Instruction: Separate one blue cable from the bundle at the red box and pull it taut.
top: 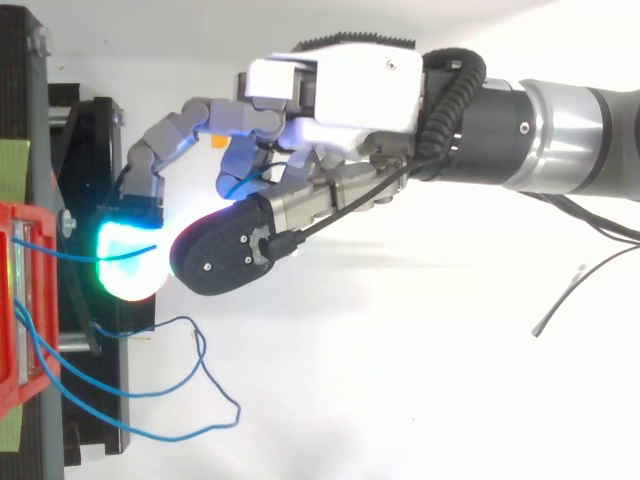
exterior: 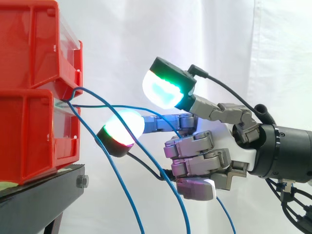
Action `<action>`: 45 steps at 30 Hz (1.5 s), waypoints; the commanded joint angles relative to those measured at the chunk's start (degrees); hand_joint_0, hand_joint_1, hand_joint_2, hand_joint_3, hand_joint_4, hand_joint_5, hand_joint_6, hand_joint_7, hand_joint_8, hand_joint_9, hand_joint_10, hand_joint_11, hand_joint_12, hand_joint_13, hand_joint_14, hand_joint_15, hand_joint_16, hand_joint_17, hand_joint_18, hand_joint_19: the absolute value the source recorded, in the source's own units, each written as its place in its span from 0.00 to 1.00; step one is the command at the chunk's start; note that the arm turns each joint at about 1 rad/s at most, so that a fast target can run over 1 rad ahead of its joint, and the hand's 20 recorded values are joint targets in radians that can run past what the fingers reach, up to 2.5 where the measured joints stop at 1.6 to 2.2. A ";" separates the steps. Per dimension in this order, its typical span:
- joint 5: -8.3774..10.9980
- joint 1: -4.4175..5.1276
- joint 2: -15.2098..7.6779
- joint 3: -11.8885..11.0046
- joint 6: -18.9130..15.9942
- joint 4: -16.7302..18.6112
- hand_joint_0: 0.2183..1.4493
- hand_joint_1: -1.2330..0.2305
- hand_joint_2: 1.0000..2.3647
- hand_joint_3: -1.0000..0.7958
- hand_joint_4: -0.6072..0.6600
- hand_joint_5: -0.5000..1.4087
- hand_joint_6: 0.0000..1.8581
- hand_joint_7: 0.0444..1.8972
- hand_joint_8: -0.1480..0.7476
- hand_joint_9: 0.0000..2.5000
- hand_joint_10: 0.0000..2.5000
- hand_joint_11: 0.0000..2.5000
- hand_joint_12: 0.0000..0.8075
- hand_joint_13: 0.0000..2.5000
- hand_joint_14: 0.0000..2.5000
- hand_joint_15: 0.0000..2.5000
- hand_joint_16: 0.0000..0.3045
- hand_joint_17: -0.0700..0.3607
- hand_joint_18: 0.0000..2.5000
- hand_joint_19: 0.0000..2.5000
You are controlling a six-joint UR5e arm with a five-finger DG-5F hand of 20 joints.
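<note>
A robot hand at centre right of the side view reaches left toward a stacked red box at the left edge. One thin blue cable runs almost straight from the box's front to the hand; whether the hand has closed on it cannot be told. The other blue cables sag in loose loops below. The cable looks light, limp and slippery, best taken clear of its neighbours and pulled gently.

A white curtain hangs behind where I reach, softly creased and evenly lit; at the left a black stand, a bolt in its edge, over white ground
</note>
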State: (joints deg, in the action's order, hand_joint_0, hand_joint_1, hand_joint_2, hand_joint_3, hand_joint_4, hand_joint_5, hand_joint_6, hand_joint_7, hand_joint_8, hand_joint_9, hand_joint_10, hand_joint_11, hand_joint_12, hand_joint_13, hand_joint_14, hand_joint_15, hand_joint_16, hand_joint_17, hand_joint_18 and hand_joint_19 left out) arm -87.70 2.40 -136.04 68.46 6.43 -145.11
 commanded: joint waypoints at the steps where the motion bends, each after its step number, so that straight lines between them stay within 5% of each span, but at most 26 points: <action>1: -0.63 -0.12 -0.01 0.01 -0.01 -0.08 0.32 0.48 0.01 0.39 0.60 0.17 0.42 0.39 0.68 0.60 1.00 0.89 0.79 0.76 1.00 0.58 0.76 0.57 0.92 0.25; 12: -0.37 0.94 -0.01 -0.34 0.16 0.01 0.31 0.46 0.02 0.46 0.63 0.17 0.46 0.38 0.67 0.60 1.00 0.88 0.77 0.75 1.00 0.59 0.76 0.57 0.93 0.27; 23: -1.60 1.38 -0.01 -1.05 0.16 0.01 0.29 0.59 0.00 0.30 0.63 0.16 0.46 0.38 0.66 0.60 1.00 0.87 0.78 0.75 1.00 0.60 0.76 0.57 0.92 0.28; 35: -1.33 1.64 -0.01 -1.05 -0.10 0.27 0.31 0.46 0.01 0.40 0.63 0.16 0.46 0.38 0.66 0.58 1.00 0.86 0.76 0.72 1.00 0.59 0.74 0.55 0.91 0.31; 45: -1.25 1.55 -0.10 -0.61 -0.10 -1.49 0.25 0.46 0.00 0.30 0.63 0.14 0.46 0.34 0.72 0.50 1.00 0.84 0.82 0.74 1.00 0.59 0.81 0.59 0.93 0.29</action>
State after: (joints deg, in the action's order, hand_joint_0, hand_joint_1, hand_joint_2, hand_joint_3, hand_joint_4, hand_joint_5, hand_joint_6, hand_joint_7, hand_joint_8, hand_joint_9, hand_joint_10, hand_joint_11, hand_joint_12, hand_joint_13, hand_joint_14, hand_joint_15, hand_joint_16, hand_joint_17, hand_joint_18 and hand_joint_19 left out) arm -88.95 4.06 -136.10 67.48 6.36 -145.50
